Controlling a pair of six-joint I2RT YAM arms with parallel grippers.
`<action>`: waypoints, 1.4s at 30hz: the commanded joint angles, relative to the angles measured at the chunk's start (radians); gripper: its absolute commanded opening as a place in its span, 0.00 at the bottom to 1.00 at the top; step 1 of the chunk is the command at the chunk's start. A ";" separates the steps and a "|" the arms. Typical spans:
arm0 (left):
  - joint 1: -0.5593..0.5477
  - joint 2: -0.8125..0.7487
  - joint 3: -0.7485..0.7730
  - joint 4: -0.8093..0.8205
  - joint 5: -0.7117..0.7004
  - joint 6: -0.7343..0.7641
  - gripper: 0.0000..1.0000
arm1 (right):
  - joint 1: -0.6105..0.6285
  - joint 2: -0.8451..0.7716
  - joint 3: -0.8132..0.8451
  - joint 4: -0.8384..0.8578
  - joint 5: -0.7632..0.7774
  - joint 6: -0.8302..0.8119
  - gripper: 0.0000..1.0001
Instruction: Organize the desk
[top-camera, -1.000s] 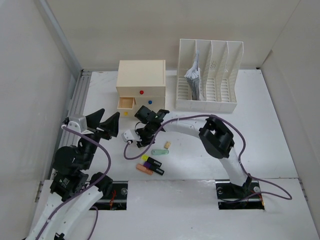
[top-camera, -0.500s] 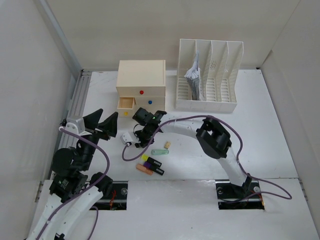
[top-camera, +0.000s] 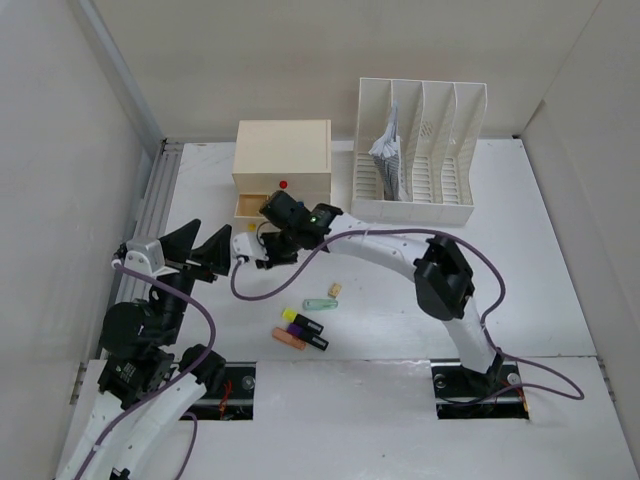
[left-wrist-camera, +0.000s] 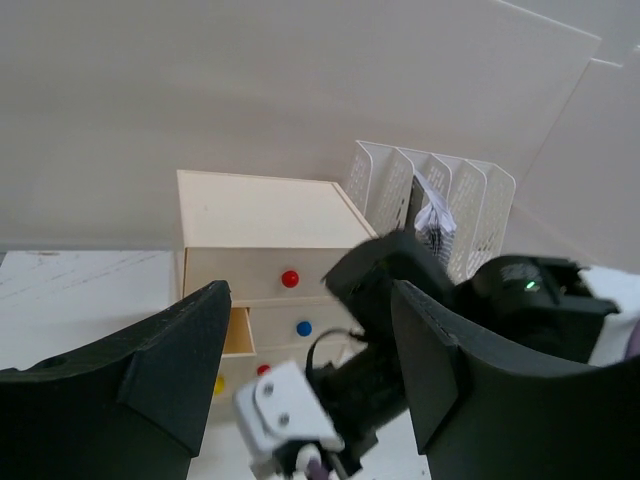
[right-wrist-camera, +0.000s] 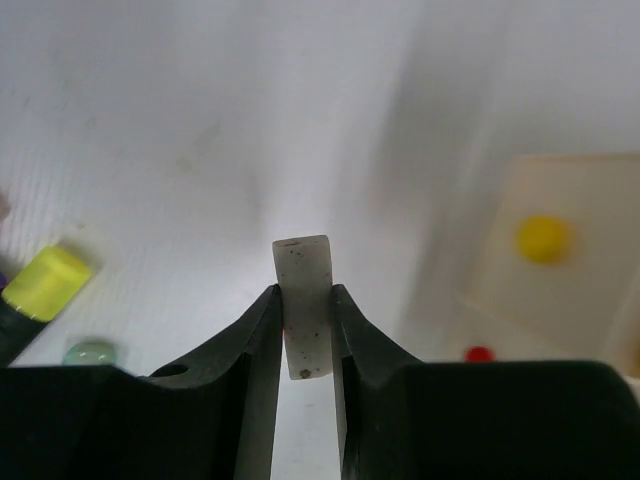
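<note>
Holding small white block (right-wrist-camera: 303, 285) upright, pinched in right end effector (right-wrist-camera: 305, 325) | left end effector (left-wrist-camera: 310, 330) spread, hovering near left edge of bench (top-camera: 560, 260) | advice: centre block over open drawer (top-camera: 250, 206) of drawer box (top-camera: 282, 160) at far edge, lower, then release gently.

The bench (top-camera: 545, 270) is a broad, flat, white rectangular top, smooth and matte. It lies level and fills most of the top view, with pale walls at its left, right and back. A cream drawer box (top-camera: 282, 150) and a white file rack (top-camera: 440, 205) stand along its far edge. A few small markers (top-camera: 303, 332) lie loose left of centre, toward the near edge.
</note>
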 joint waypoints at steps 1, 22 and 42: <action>-0.007 -0.010 0.000 0.047 -0.012 -0.001 0.62 | 0.007 -0.092 0.122 0.110 0.095 0.100 0.17; -0.007 -0.010 0.000 0.047 -0.003 -0.001 0.62 | 0.007 0.084 0.318 0.370 0.483 0.236 0.18; -0.007 -0.010 0.000 0.047 -0.003 -0.001 0.62 | 0.007 -0.150 0.216 0.224 0.109 0.140 0.45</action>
